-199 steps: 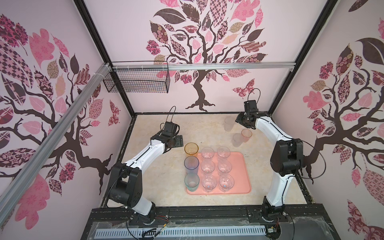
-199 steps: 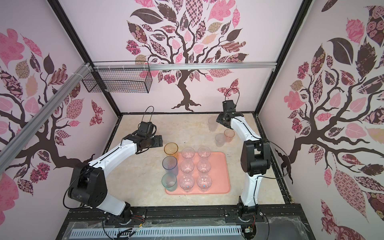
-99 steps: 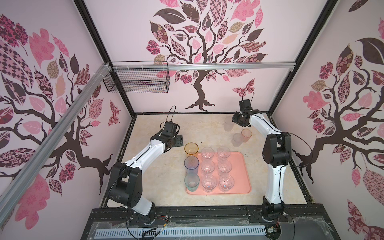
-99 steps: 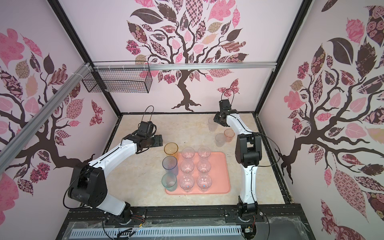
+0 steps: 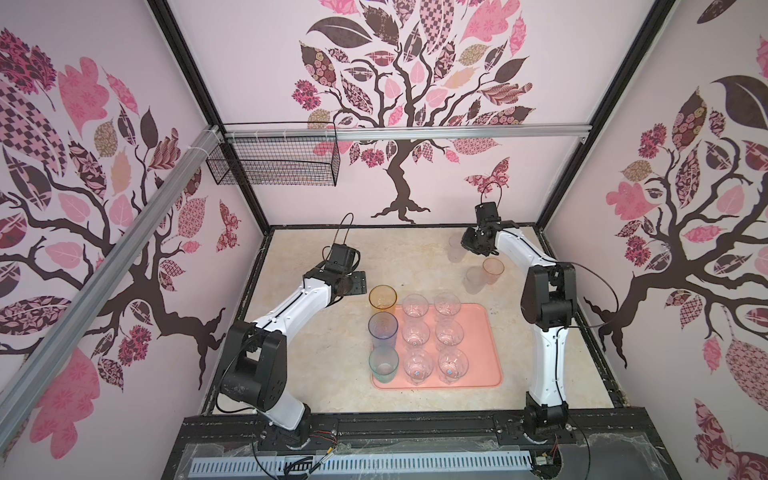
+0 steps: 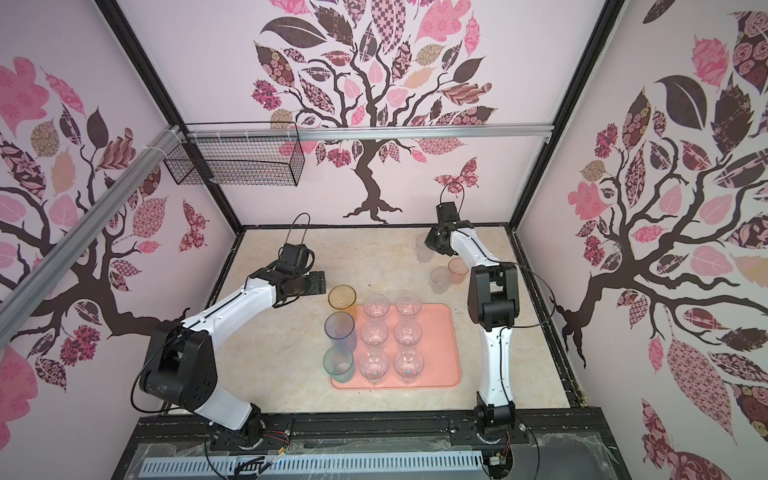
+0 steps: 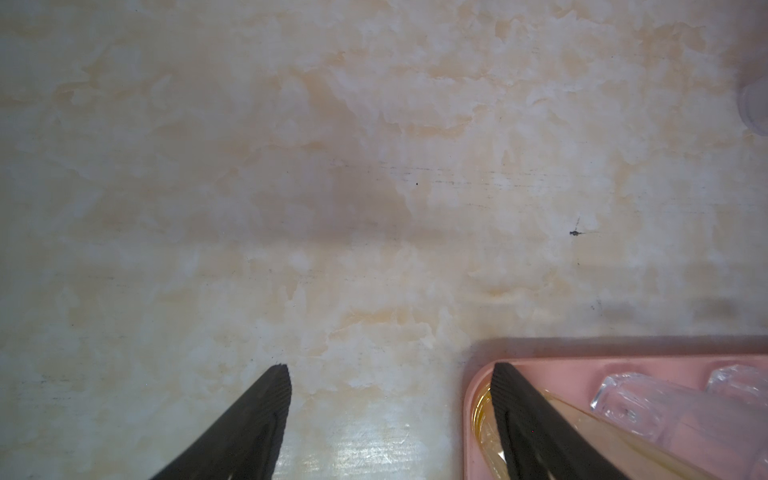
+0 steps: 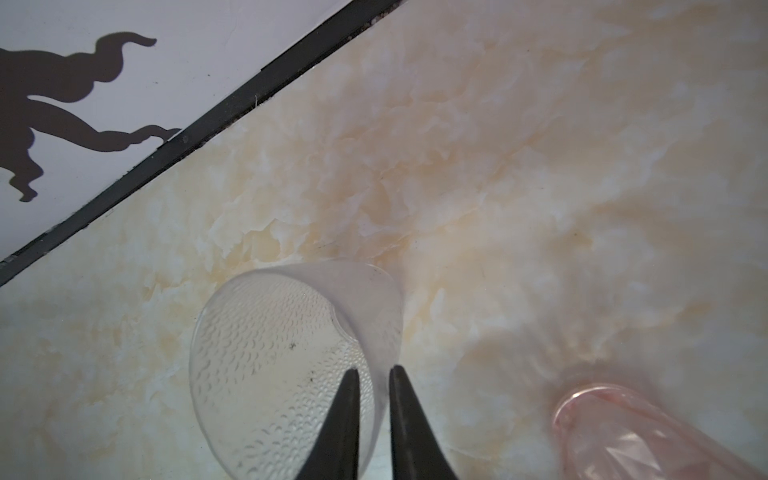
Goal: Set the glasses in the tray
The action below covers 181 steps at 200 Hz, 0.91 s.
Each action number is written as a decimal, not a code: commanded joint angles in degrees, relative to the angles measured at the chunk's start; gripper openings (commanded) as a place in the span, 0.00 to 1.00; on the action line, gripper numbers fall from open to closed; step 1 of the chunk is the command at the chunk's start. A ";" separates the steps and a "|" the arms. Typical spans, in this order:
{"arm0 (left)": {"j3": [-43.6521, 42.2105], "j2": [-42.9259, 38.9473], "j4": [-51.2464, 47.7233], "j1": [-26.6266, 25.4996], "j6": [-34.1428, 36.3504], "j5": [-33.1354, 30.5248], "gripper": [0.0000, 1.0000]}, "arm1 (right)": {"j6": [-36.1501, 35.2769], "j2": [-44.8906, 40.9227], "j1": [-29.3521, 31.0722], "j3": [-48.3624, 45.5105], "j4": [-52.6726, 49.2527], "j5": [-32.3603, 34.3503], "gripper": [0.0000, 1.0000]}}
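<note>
two-arm workspace seen from above and from both wrists. the salmon-pink tray point(image 5: 484, 345) lies flat on the marbled beige surface point(image 5: 340, 386) between the arms. nine of the glasses stand upright in it in three rows of three: an amber glass point(image 5: 382, 297), a tall blue-grey glass point(image 5: 382, 328) and a teal glass point(image 5: 383, 365) along the edge nearest the left arm, with six clear faceted glasses point(image 5: 415, 332) in two columns beside them.

three glasses remain on the surface beyond the tray's far corner, near the right arm. the right claw point(image 8: 372, 374) is closing on the wall of a frosted dimpled glass point(image 8: 270, 353), one finger inside the rim and one outside. a pinkish-orange glass point(image 5: 493, 269) and a second frosted glass point(image 5: 473, 279) stand just beside each other, between that glass and the tray.

the left claw point(image 7: 390, 370) is wide open and holds nothing. it hangs over bare surface at the tray's far corner, one finger above the amber glass.
</note>
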 commanded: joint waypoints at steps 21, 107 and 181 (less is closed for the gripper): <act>-0.80 0.40 0.24 0.28 0.52 -0.35 0.80 | -0.17 0.94 0.12 2.77 -2.45 -0.83 0.06; -0.88 -0.52 0.15 0.28 1.10 -1.55 0.80 | -0.19 -7.57 1.30 2.49 -4.73 -3.10 0.00; -2.92 -4.70 2.31 -0.23 2.10 -5.07 0.77 | -4.23 -25.79 3.39 -11.21 -7.51 -1.84 0.00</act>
